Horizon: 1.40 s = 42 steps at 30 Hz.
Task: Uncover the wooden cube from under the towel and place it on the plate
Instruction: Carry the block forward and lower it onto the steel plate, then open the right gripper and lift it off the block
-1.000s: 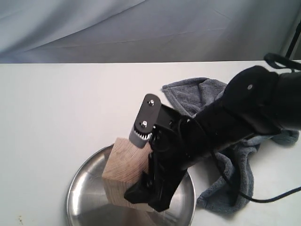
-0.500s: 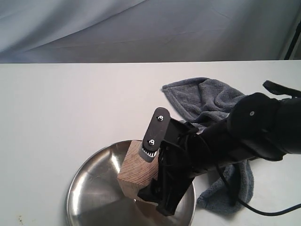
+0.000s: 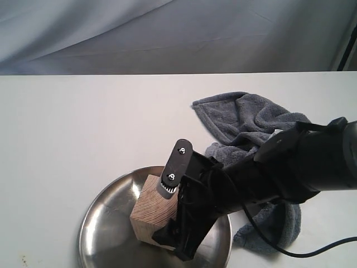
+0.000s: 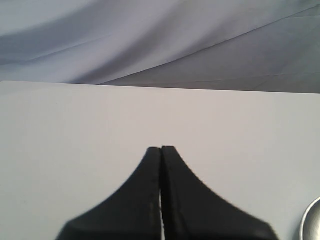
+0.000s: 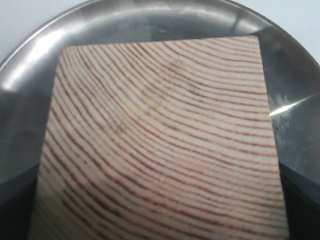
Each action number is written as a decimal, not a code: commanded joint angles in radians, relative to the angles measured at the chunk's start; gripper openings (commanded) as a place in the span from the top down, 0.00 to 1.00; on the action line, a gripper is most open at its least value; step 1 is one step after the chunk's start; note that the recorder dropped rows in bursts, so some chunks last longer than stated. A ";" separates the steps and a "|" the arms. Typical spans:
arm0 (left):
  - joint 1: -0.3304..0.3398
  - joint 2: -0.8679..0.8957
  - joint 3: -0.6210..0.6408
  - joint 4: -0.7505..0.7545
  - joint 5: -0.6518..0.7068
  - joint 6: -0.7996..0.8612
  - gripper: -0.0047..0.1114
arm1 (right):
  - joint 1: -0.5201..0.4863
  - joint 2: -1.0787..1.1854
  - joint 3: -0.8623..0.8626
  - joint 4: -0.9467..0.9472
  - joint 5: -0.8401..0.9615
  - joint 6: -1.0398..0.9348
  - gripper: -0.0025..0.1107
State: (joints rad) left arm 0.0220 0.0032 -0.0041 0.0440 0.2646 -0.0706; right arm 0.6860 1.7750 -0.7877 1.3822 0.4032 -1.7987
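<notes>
Nearest to us, at the bottom of the exterior frame, the plate [image 3: 97, 226] is lying on the table: round, shallow-rimmed, polished steel that is throwing back streaky reflections. In the right wrist view its bright rim [image 5: 150, 17] is curving around the block.

Inside it we are seeing the wooden cube [image 3: 152, 215], a pale, light-brown block with sharp edges. It is sitting right of the dish's centre, and its lower edge is looking level with the steel floor, though we cannot tell whether it is bearing on it. Up close, its face [image 5: 160, 140] is showing fine, curved, reddish-brown grain lines running side by side.

The right gripper [image 3: 169, 215], matte black with a small grey toothed wheel, is reaching in from the right of the frame and clamping the cube between its two fingers, the jaws spread only as wide as the block. In the right wrist view dark finger surfaces are flanking the wood at both lower corners.

Behind the arm, right of centre, the towel [image 3: 245, 120] is lying crumpled, dark grey, fluffy terry with a hemmed edge, apart from the plate.

In the left wrist view the left gripper [image 4: 161, 152] is hovering above the smooth white table [image 4: 75, 125] with its black jaws pressed together and holding nothing; a sliver of plate [image 4: 313, 223] is showing at the lower right corner.

Farthest off, a grey-blue backdrop cloth [image 3: 167, 33] is hanging in soft folds.
</notes>
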 commanded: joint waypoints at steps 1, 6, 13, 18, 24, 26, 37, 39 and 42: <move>0.001 -0.003 0.004 -0.008 -0.002 -0.002 0.96 | 0.003 0.027 -0.005 0.054 0.004 -0.015 0.96; 0.001 -0.003 0.004 -0.008 -0.002 -0.002 0.96 | 0.003 0.058 -0.005 0.054 -0.003 -0.015 0.96; 0.001 -0.003 0.004 -0.008 -0.002 -0.002 0.96 | 0.003 0.056 -0.005 0.068 -0.011 -0.011 0.96; 0.001 -0.003 0.004 -0.008 -0.002 -0.002 0.96 | 0.003 0.056 -0.005 0.068 -0.011 -0.011 0.96; 0.001 -0.003 0.004 -0.008 -0.002 -0.002 0.96 | 0.003 0.056 -0.005 0.066 -0.011 0.000 0.90; 0.001 -0.003 0.004 -0.008 -0.002 -0.002 0.96 | 0.003 0.056 -0.005 0.066 -0.011 0.011 0.81; 0.001 -0.003 0.004 -0.008 -0.002 -0.002 0.96 | 0.003 0.056 -0.005 0.061 0.073 0.010 0.21; 0.001 -0.003 0.004 -0.008 -0.002 -0.002 0.96 | 0.003 0.056 -0.005 0.061 0.075 0.010 0.17; 0.001 -0.003 0.004 -0.008 -0.002 -0.002 0.96 | 0.003 0.051 -0.005 0.061 0.075 0.010 0.14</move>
State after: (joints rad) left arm 0.0220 0.0032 -0.0041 0.0440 0.2646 -0.0706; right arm 0.6860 1.8330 -0.7897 1.4402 0.4516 -1.7920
